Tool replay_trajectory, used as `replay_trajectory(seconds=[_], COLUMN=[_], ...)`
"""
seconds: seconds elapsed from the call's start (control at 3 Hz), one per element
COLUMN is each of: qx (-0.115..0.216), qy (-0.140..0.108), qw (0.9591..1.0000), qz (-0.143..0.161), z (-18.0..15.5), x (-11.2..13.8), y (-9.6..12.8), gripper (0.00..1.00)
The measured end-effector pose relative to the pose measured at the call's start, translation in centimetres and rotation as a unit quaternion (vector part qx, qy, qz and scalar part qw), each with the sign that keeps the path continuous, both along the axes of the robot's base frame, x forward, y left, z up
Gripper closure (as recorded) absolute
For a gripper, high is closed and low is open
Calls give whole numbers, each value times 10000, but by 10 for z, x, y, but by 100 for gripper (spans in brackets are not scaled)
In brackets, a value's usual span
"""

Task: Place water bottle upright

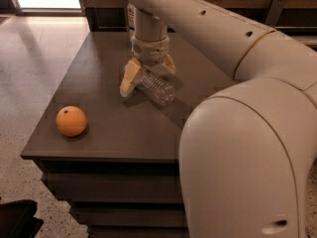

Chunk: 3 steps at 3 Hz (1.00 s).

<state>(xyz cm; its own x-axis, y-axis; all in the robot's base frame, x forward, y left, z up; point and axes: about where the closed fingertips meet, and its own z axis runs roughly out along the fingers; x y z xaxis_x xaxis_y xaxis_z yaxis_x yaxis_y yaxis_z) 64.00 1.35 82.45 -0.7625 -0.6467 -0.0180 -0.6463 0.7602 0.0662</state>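
The water bottle, small, clear and ribbed, lies on its side on the dark grey table, its base toward the front right and its neck end under the gripper. My gripper hangs straight down over the neck end. Its cream fingers are spread, one on each side of the bottle's neck end, close to or touching it. The cap and label band are hidden by the gripper.
An orange sits near the table's front left corner. A taller bottle stands at the back edge behind my arm. My arm's large cream body fills the right side. The floor lies left of the table.
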Motion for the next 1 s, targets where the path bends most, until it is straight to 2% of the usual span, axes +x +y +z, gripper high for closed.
replay_trajectory(seconds=[0.33, 1.0], qx=[56, 136], qy=[-79, -175], qw=[10000, 9998], qz=[-6, -4], z=[-2, -7], x=[5, 12], y=[4, 10], gripper=[19, 66])
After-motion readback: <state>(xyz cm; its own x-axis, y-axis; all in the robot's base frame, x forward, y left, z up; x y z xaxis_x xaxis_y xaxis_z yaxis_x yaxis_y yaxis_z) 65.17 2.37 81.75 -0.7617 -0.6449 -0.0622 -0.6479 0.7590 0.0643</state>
